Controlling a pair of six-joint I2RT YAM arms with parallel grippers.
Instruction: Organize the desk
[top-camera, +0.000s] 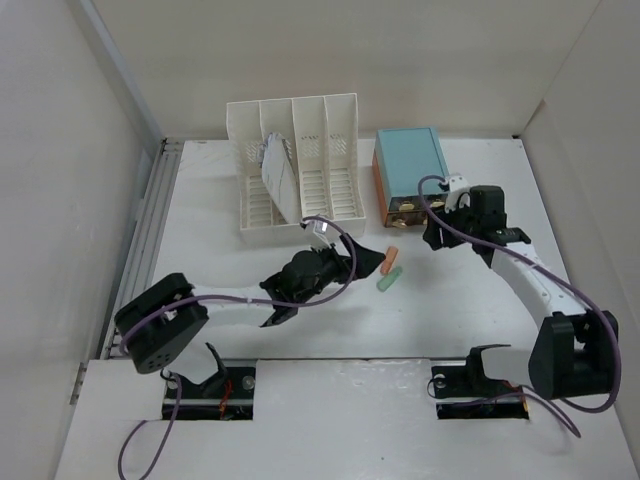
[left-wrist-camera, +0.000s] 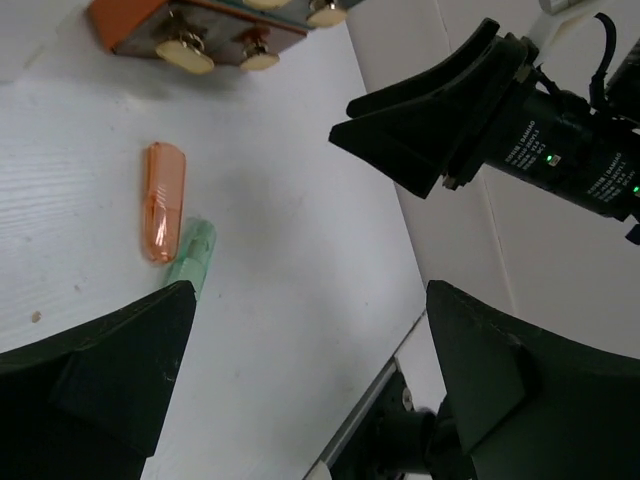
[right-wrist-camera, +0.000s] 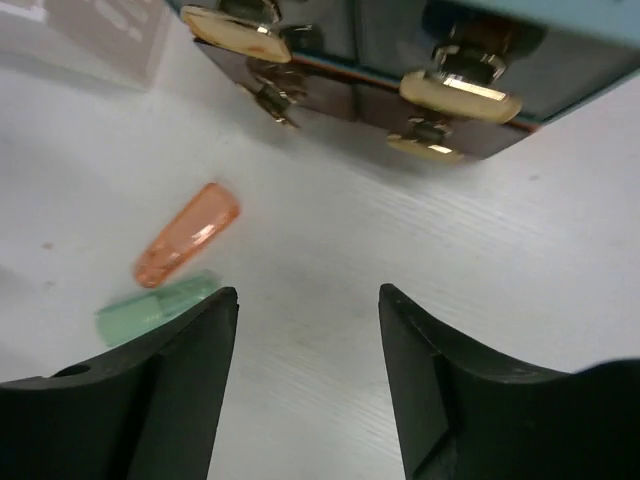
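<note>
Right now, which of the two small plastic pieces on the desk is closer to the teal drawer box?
The orange piece; the green piece lies just beyond it, farther from the drawer box.

OVERHEAD AND UP CLOSE: The fixed camera, above and behind both arms, looks down on the whole desk (top-camera: 420, 320), with the file rack (top-camera: 297, 170) and drawer box (top-camera: 410, 165) at the far side. The left wrist camera hangs low over the tabletop, looking between the left gripper (left-wrist-camera: 308, 300) fingers toward the right arm (left-wrist-camera: 570, 160) and the box front. The right wrist camera, nearer still, faces the box's knobs. All three views share the orange piece (top-camera: 391, 258) and green piece (top-camera: 389, 281) before the box.
</note>
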